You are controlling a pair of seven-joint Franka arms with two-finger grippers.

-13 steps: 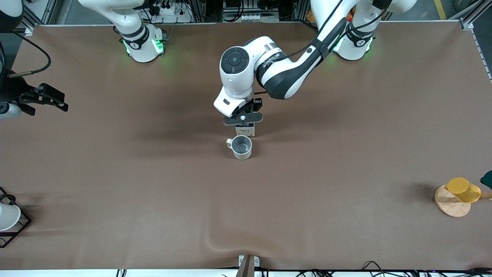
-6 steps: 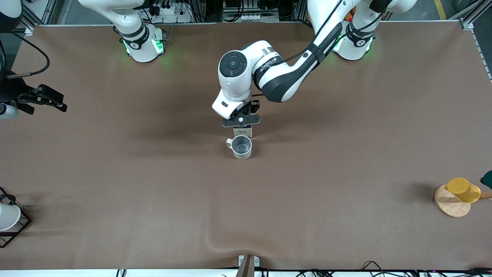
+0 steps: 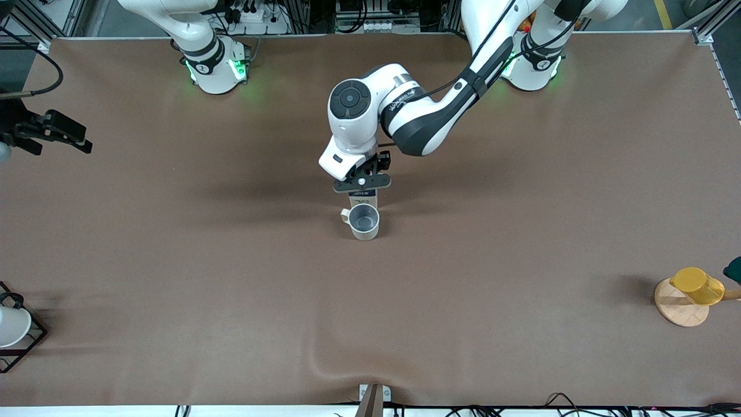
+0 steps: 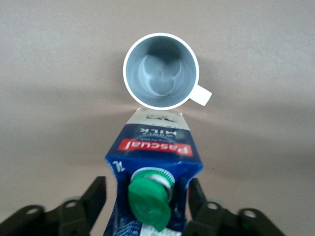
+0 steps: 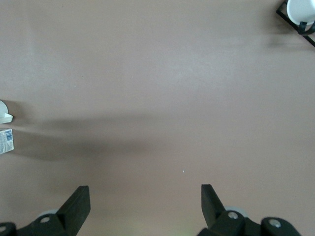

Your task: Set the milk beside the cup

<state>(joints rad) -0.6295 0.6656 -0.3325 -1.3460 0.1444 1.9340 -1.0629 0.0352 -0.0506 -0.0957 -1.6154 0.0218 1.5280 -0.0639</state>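
The milk (image 3: 363,200) is a dark blue carton with a red band and a green cap (image 4: 150,201). It stands upright on the brown table, touching or almost touching the cup (image 3: 365,222) on the side farther from the front camera. The cup (image 4: 161,71) is cream-white with a grey inside and a small handle. My left gripper (image 3: 362,184) sits over the carton's top, open; its fingers (image 4: 96,194) flank the milk (image 4: 152,157) with a gap showing. My right gripper (image 3: 58,138) waits open and empty (image 5: 145,196) over the right arm's end of the table.
A yellow cup (image 3: 697,285) lies on a round wooden disc (image 3: 680,313) at the left arm's end, near the front camera. A plain white cup in a black wire rack (image 3: 14,330) stands at the right arm's end. A fold in the cloth (image 3: 324,365) rises near the front edge.
My left gripper's fingers have spread off the carton, which stands by the cup. The left wrist shifted slightly toward the right arm's end. The right gripper drew back toward the table's edge.
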